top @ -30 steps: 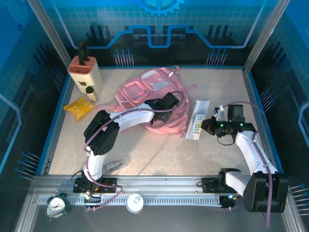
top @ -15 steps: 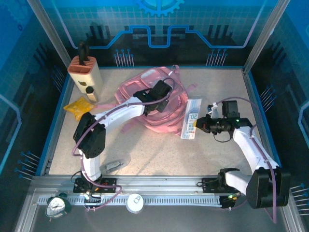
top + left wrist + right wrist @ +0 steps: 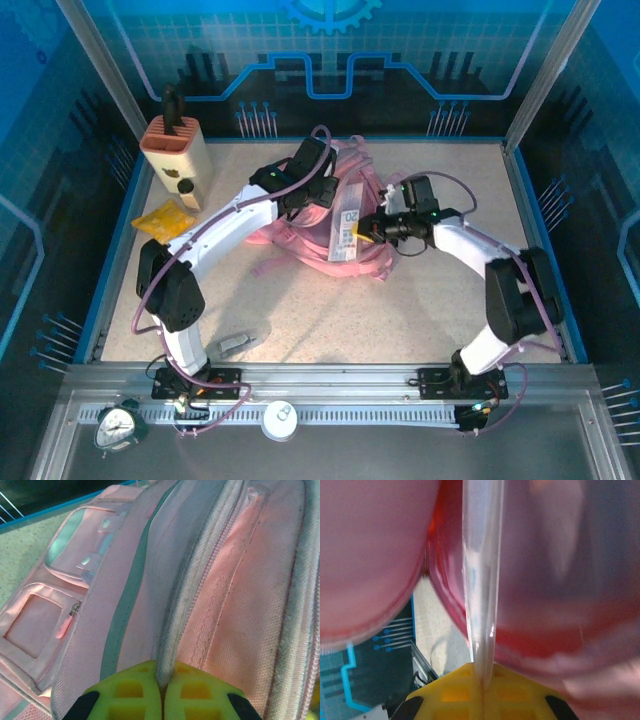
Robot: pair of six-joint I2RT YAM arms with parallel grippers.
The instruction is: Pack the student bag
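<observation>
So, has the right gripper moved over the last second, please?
Yes: the right gripper, shut on the flat packet, moved left, away from the table's right rim.

Student bag (image 3: 310, 228) on counter (image 3: 420, 310), centre-back. Left hand (image 3: 161, 687) on bag's upper edge; right hand (image 3: 482, 685) at bag's right, flat pack (image 3: 347, 232) between, held by right hand over bag. Holder (image 3: 178, 160) back-left, small packet (image 3: 163, 222) before it.

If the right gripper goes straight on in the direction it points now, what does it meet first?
Probably the student bag: the right gripper, shut on a flat clear packet, points at its pink fabric, close ahead in the wrist view. Depth is unclear.
</observation>
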